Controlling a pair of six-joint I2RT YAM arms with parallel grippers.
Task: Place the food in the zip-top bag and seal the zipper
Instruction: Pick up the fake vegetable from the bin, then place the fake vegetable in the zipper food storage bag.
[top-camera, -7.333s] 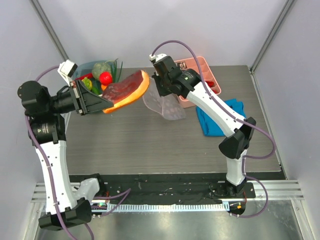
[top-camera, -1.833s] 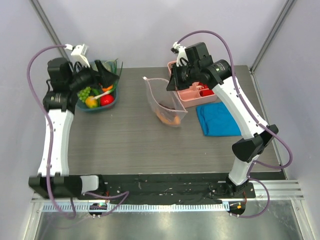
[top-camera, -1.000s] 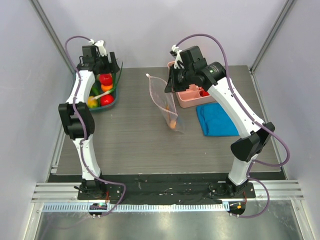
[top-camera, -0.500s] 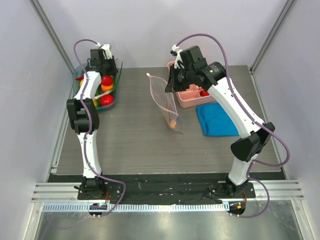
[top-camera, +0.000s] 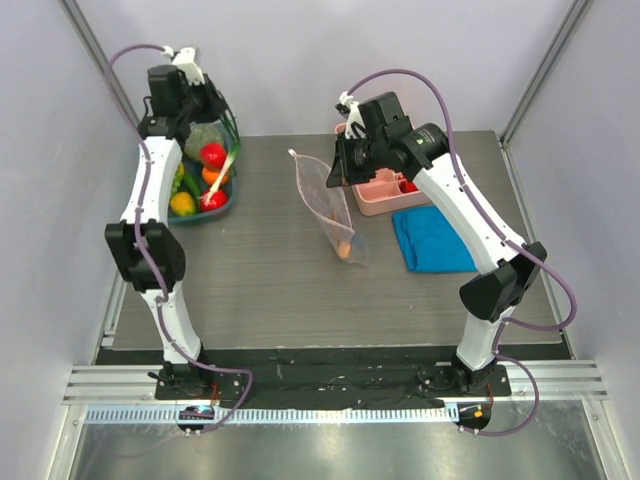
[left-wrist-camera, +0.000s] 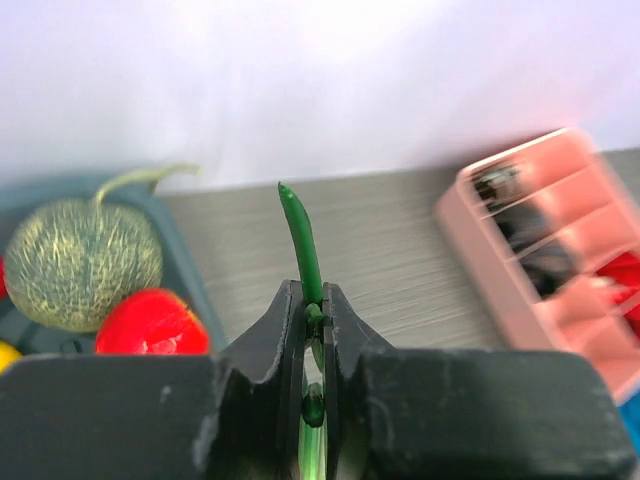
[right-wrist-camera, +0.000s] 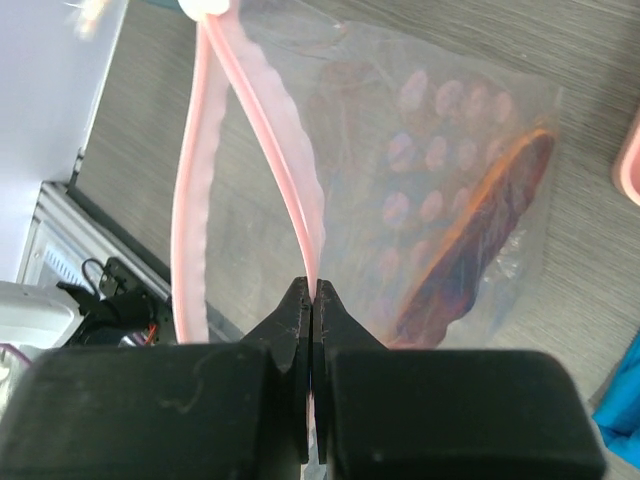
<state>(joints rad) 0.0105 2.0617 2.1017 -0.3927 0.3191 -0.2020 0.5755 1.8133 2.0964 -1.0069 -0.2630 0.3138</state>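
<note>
My right gripper (top-camera: 340, 168) (right-wrist-camera: 312, 290) is shut on the pink zipper (right-wrist-camera: 290, 180) of the zip-top bag (top-camera: 330, 205) (right-wrist-camera: 450, 150) and holds the bag up with its mouth slightly open. The white slider (right-wrist-camera: 205, 8) is at the far end of the strip. A brown-orange food piece (top-camera: 345, 245) (right-wrist-camera: 480, 240) lies inside the bag. My left gripper (top-camera: 218, 112) (left-wrist-camera: 312, 295) is shut on a thin green stalk-like food piece (left-wrist-camera: 300, 235), above the teal bowl (top-camera: 190, 215) (left-wrist-camera: 190, 275). The bowl holds a red tomato (top-camera: 212, 154) (left-wrist-camera: 150, 322), an orange (top-camera: 212, 175) and a green netted ball (left-wrist-camera: 85, 260).
A pink divided tray (top-camera: 385, 195) (left-wrist-camera: 560, 240) stands at the back, right of the bag. A blue folded cloth (top-camera: 435, 240) (right-wrist-camera: 625, 400) lies in front of the tray. White walls close the table in on the left and at the back.
My left gripper has risen from inside the bowl and swung a little left, gripping the thin green piece. My right gripper and the bag have stayed put.
</note>
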